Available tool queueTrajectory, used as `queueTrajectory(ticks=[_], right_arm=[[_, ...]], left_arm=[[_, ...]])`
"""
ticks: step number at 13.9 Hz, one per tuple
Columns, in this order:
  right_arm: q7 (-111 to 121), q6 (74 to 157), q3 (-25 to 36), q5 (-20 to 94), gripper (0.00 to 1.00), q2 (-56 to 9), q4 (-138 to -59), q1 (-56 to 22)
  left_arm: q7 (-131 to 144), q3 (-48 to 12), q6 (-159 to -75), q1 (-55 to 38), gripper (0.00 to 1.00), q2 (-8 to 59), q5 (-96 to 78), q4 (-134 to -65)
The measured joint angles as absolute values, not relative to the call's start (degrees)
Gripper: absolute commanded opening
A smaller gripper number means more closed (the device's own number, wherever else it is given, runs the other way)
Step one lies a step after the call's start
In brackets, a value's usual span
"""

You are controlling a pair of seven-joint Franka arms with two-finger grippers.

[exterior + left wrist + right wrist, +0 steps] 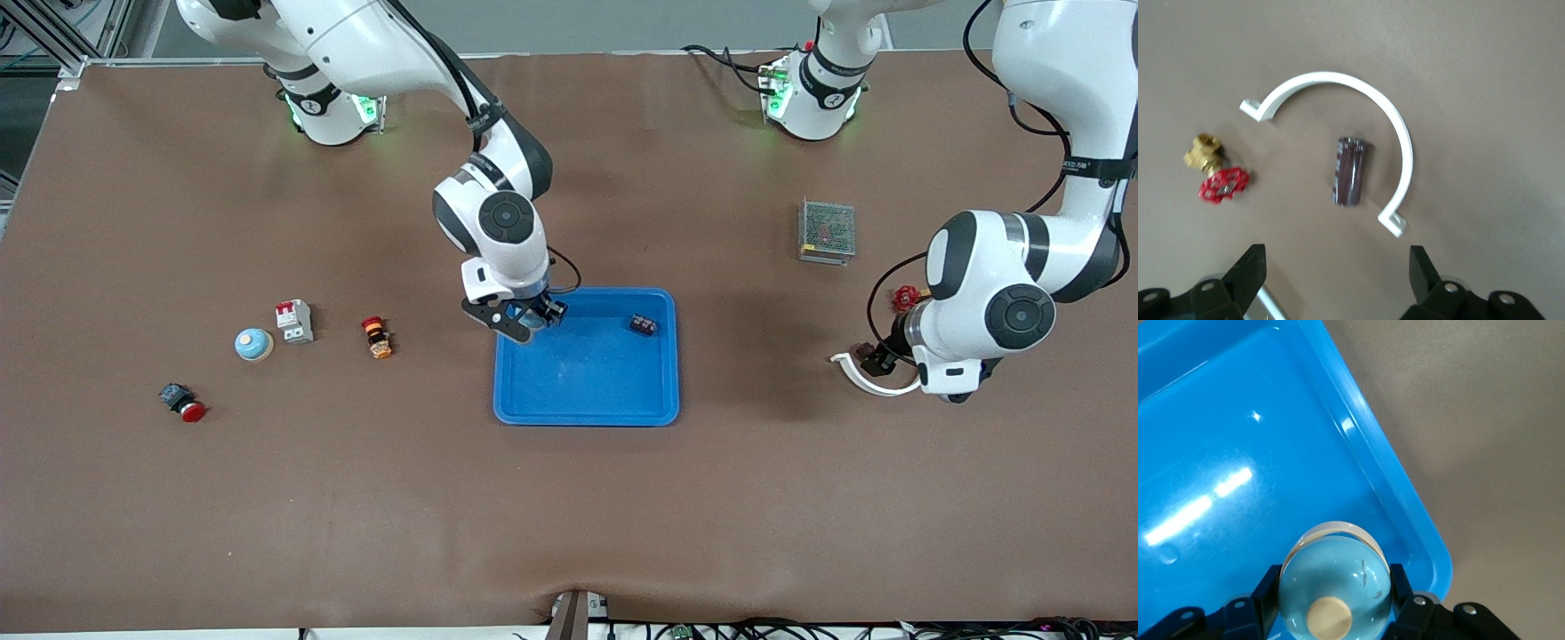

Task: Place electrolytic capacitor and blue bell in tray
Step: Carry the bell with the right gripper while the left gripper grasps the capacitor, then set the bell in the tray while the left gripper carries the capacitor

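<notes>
Our right tool (524, 322) is hovering over the corner of the tray (587, 413) toward the right arm's end, fingers (1401, 590) closed around the blue bell (1336, 587). A small dark block (644, 324) is lying in the tray. Our left tool (1338, 280) is hanging wide open over the counter (569, 524), above the electrolytic capacitor (1350, 171). It is lying on its side inside a white curved clip (1395, 127), with a red-handled brass valve (1215, 175) near it.

The brown table (569, 516) carries a blue tray (587, 413), mesh box (828, 231) and small parts.
</notes>
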State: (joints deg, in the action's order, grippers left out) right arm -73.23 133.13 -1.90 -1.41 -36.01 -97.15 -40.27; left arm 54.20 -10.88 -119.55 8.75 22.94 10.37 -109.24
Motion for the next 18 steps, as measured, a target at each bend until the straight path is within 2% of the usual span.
queueTrajectory(ticks=[2, 5, 12, 15, 18], right_arm=[[-73.29, 133.59, -1.21, -1.55, 0.00, -37.32, -95.64, -40.01], [-73.25, 134.01, -0.75, -1.60, 0.00, -39.31, -92.53, -38.36], [-73.74, 130.95, -0.80, -1.61, 0.00, -45.08, -84.67, -37.53], [-74.94, 127.26, -0.79, -1.61, 0.00, -48.06, -79.19, -37.53], [-75.38, 126.84, -0.74, -1.61, 0.00, -49.53, -76.89, -37.35]], left_arm=[[50.61, -10.85, -124.55, 11.52, 0.86, 23.49, 10.57, -111.87], [47.41, -10.87, -127.86, 14.12, 0.75, 24.84, 10.60, -113.42], [47.17, -11.08, -130.86, 14.35, 0.75, 27.36, 10.63, -113.58], [47.18, -11.09, -132.32, 14.35, 0.72, 28.60, 10.63, -113.67], [47.17, -11.17, -133.11, 14.35, 0.68, 29.50, 10.63, -113.83]])
